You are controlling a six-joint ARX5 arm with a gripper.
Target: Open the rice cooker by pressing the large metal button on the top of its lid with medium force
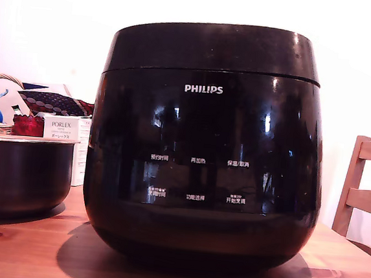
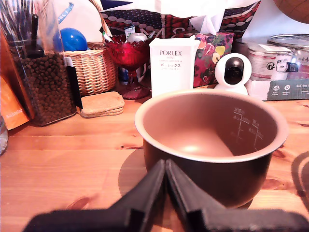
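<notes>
The pincer (image 2: 165,169) showed only in the wrist view, its two black fingers pressed together at the tips and holding nothing. The rice cooker (image 1: 203,160) showed only in the exterior view, so how it lay relative to the pincer could not be told. At the exterior view's left stood a dark metal pot (image 1: 20,173) with a pale rim; the glossy black, rounded cooker filled the middle of the wooden table (image 1: 20,248), its low-domed lid (image 1: 213,47) shut. A wooden chair (image 1: 366,187) stood at the right against a pale wall.
</notes>
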